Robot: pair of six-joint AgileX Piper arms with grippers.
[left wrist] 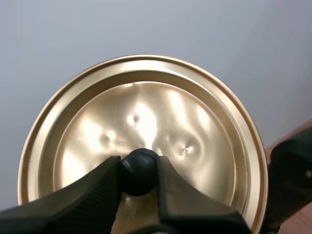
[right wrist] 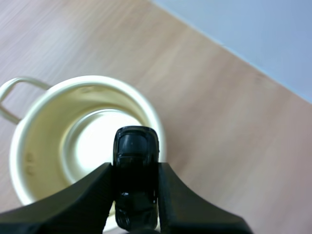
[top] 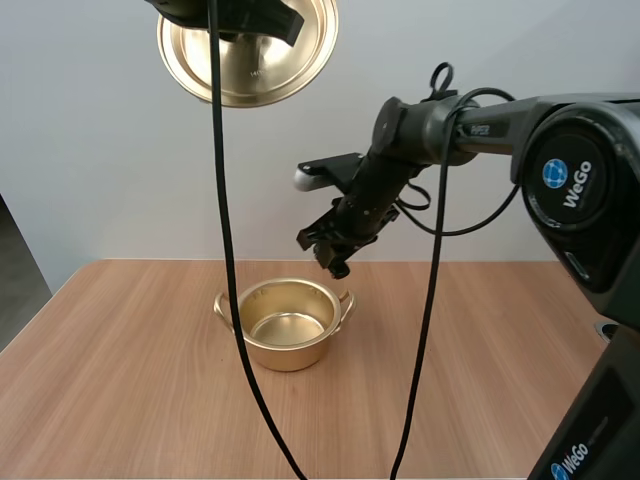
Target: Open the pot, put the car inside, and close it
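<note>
High view: pot (top: 288, 322) sits open on worktop (top: 120, 380) and looks empty. Lid (top: 250, 75) is up high in my left claw (top: 250, 20). Right claw (top: 335, 258) hangs just above pot's rim.
L wrist: claw clamped on lid's knob (left wrist: 139, 170).
R wrist: claw pinches black car (right wrist: 136, 165) over pot's rim.
Opening's done, I reckon. Car drop and re-lidding not yet done.
</note>
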